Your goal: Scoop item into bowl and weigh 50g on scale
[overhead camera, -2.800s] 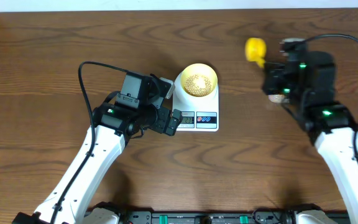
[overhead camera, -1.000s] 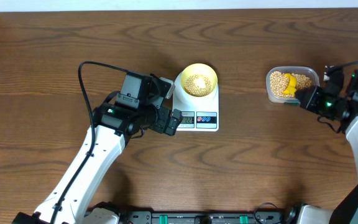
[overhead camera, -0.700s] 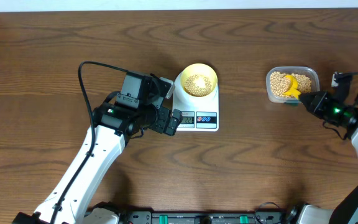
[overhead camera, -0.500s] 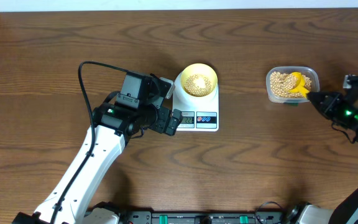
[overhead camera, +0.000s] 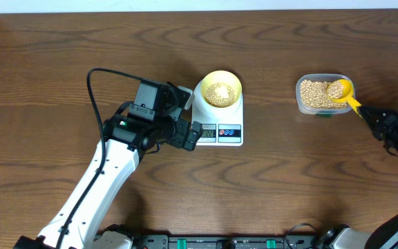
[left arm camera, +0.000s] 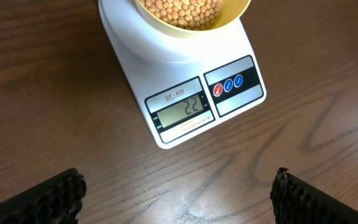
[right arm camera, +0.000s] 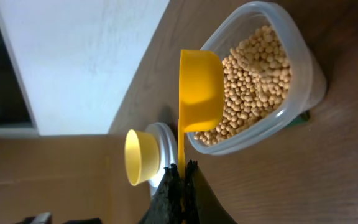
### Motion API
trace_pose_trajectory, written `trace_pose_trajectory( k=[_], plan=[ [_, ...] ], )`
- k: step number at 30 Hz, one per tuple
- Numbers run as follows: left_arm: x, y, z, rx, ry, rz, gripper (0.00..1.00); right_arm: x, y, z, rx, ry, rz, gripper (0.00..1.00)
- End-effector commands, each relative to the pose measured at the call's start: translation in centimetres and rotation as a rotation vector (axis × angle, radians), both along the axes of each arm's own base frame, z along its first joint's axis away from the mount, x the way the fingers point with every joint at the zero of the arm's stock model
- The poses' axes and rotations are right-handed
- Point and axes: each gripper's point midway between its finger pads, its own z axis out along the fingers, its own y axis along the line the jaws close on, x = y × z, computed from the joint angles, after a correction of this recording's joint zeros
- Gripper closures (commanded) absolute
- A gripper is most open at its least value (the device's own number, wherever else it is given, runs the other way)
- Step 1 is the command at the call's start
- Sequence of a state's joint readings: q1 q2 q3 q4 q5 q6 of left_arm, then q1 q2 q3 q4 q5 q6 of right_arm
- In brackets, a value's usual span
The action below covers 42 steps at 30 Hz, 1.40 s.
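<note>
The beans [left arm camera: 180, 9] lie in two places: a heap in the pale-yellow bowl [overhead camera: 220, 77] and a deeper layer in the clear tub [right arm camera: 313, 78] off to the right. The bowl sits on the far end of the scale [left arm camera: 134, 60], covering its platform. The scale's long axis runs away from the robot, with its display reading "22" and its red and blue buttons at the near end, facing the left arm.

Just left of that near end hangs the left gripper [left arm camera: 176, 190], jaws spread wide with nothing between them, above the bare wooden table [overhead camera: 289, 180].

Well apart, the yellow scoop [right arm camera: 199, 87] points its cup at the tub. The cup is over the tub's right end, mouth up and showing beans inside in the overhead view. Its handle slants back to the right gripper [right arm camera: 182, 180], whose jaws are pinched tight on the handle's tip.
</note>
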State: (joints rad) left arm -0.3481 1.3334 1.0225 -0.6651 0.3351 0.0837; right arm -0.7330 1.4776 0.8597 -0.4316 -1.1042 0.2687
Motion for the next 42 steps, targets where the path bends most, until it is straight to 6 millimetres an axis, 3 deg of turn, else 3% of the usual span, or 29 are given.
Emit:
trace_pose_trajectory(
  k=[1,8,23,32,36,42],
  plan=[
    [0.1,-0.1,0.0,0.003,-0.005,-0.017,0.03,-0.7,-0.1,1.0,0.103,-0.036,0.005,0.99],
    [0.1,-0.1,0.0,0.003,-0.005,-0.017,0.03,-1.4,0.3,3.2,0.267,-0.077,0.023,0.99],
    [0.1,-0.1,0.0,0.003,-0.005,-0.016,0.03,-2.0,1.9,5.0,0.401,-0.104,0.088,0.99],
    [0.1,-0.1,0.0,0.003,-0.005,-0.017,0.03,-1.6,4.6,4.9,0.421,-0.074,0.166,0.99],
    [0.1,-0.1,0.0,0.003,-0.005,-0.017,0.03,-1.3,6.8,4.6,0.433,-0.029,0.223,0.99],
    [0.1,-0.1,0.0,0.003,-0.005,-0.017,0.03,0.5,9.3,4.7,0.410,0.012,0.283,0.99]
  ],
)
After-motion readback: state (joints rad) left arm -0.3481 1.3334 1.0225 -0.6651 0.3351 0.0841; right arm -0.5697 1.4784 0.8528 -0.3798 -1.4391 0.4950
